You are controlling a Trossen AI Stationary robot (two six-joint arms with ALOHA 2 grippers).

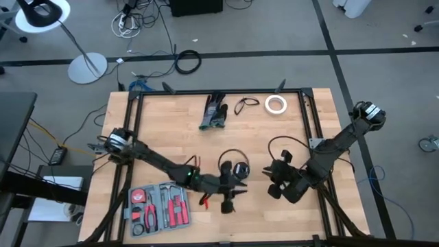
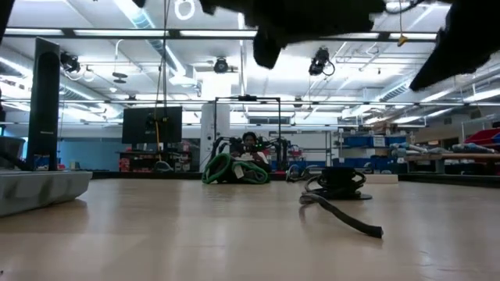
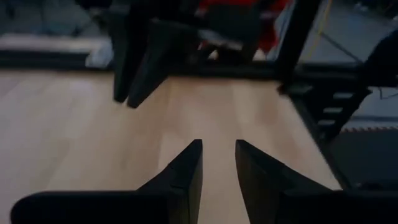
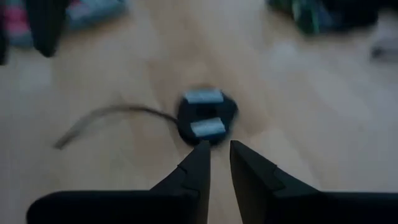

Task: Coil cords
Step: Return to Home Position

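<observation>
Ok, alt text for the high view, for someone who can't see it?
Two arms meet over the middle of a wooden table, the left gripper and right gripper close to a compact coiled cord bundle. A small cord loop, white tape roll and gloves lie along the table's top edge; an open tool kit lies beside the left arm.

The left gripper (image 2: 266, 48) hangs above the wooden table (image 2: 156, 242). Below it and to its right lies the coiled black cord (image 2: 337, 183), its loose tail (image 2: 351, 221) trailing nearer; green gloves (image 2: 234, 168) lie beyond.
</observation>
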